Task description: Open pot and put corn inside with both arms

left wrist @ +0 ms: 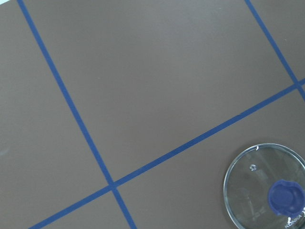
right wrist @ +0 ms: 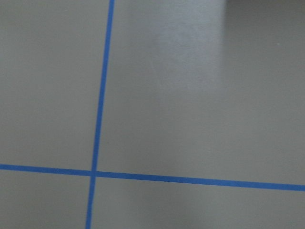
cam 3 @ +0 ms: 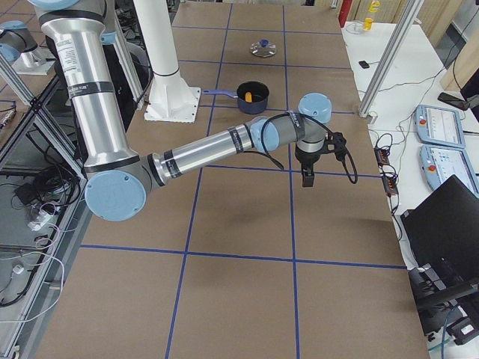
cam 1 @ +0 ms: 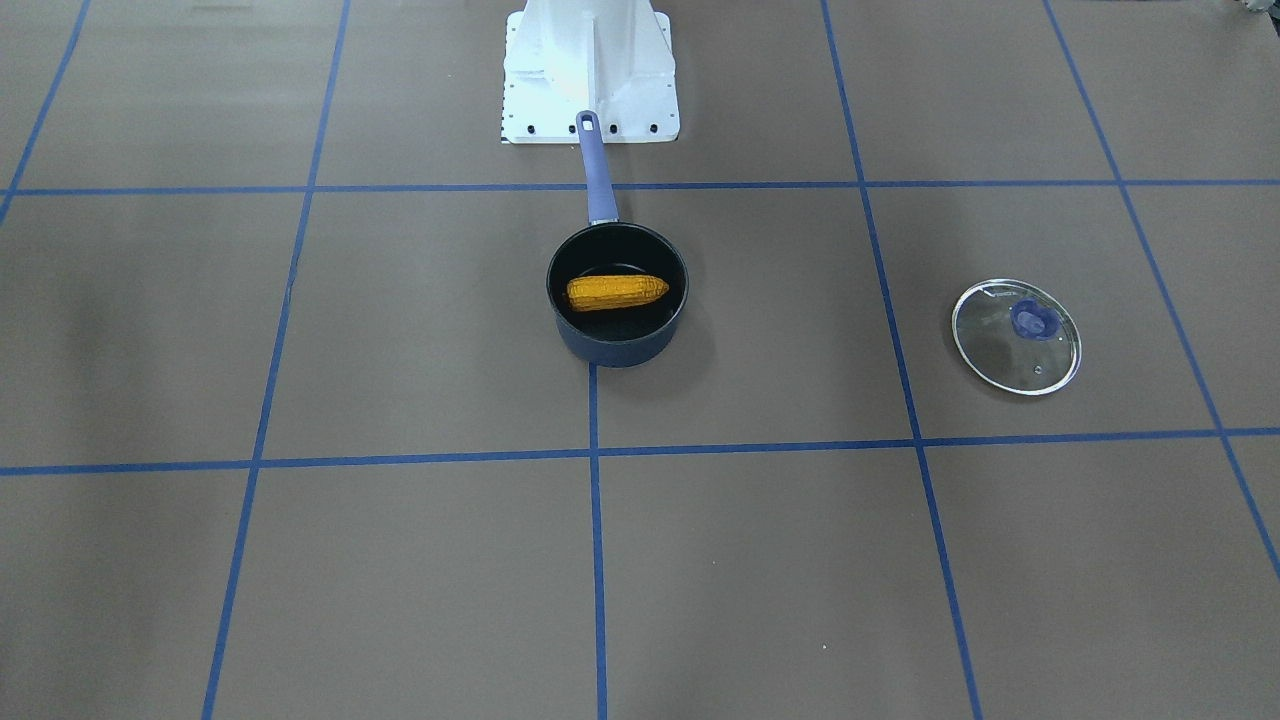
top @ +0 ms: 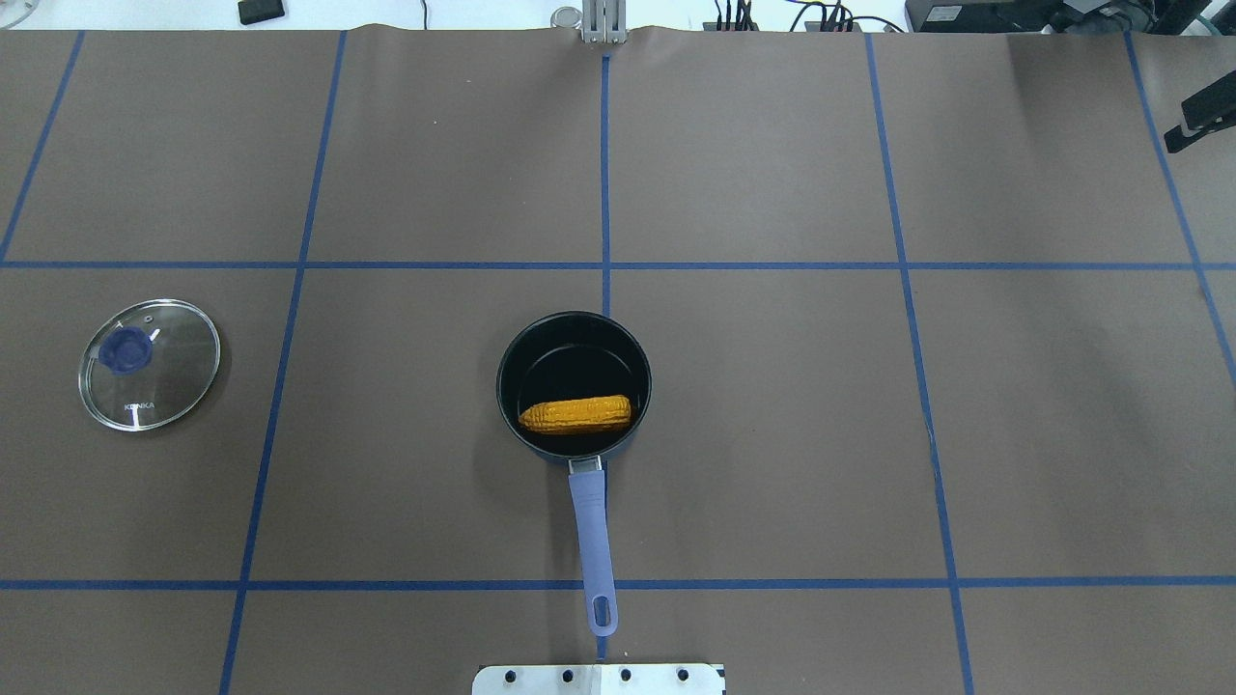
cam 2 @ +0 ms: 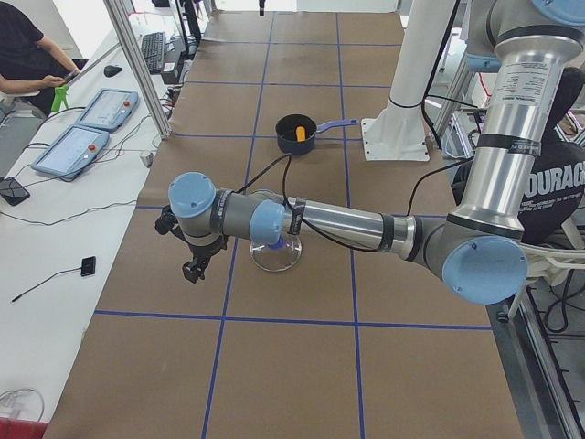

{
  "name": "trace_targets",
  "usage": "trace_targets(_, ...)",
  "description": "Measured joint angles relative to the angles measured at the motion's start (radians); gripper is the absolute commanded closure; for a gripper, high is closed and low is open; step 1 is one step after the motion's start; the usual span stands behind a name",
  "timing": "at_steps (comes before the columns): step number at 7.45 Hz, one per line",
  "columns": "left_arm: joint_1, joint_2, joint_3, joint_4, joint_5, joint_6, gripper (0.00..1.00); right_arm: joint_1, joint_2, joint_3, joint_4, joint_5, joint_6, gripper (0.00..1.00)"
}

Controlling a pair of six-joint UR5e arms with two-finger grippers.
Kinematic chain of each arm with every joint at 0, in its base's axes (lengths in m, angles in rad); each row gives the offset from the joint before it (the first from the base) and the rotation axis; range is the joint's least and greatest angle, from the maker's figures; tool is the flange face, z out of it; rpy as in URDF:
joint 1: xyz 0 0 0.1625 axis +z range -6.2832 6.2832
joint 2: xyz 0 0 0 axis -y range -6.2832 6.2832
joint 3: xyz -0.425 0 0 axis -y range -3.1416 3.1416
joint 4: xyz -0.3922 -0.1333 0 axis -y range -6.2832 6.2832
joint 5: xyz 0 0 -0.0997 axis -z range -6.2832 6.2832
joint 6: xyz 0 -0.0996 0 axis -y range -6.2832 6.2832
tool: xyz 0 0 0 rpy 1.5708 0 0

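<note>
The dark-blue pot (cam 1: 617,300) stands uncovered at the table's middle, its long handle (top: 591,536) pointing to the robot base. It also shows in the overhead view (top: 574,384). The yellow-orange corn (cam 1: 617,292) lies flat inside the pot, also seen from overhead (top: 575,414). My left gripper (cam 2: 192,270) hangs in the air near the lid, seen only in the exterior left view. My right gripper (cam 3: 307,178) hangs over bare table, seen best in the exterior right view. Both are open.
The clear glass lid (top: 149,364) with a blue knob lies flat on the table on my left side, also in the left wrist view (left wrist: 267,188). The white robot base (cam 1: 590,70) stands behind the pot handle. A black part (top: 1200,114) of my right gripper juts in at the overhead view's right edge.
</note>
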Motion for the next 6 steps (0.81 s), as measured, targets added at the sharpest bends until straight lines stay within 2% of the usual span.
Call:
trace_targets(2,-0.068,-0.023,0.037,0.006,-0.011,0.020,0.03,0.024,-0.032,0.008,0.001,-0.005,-0.016,0.00)
trace_targets(6,-0.100,-0.061,0.041,0.060,-0.028,0.024,0.03,0.078,-0.189,0.095,0.047,0.003,-0.050,0.00)
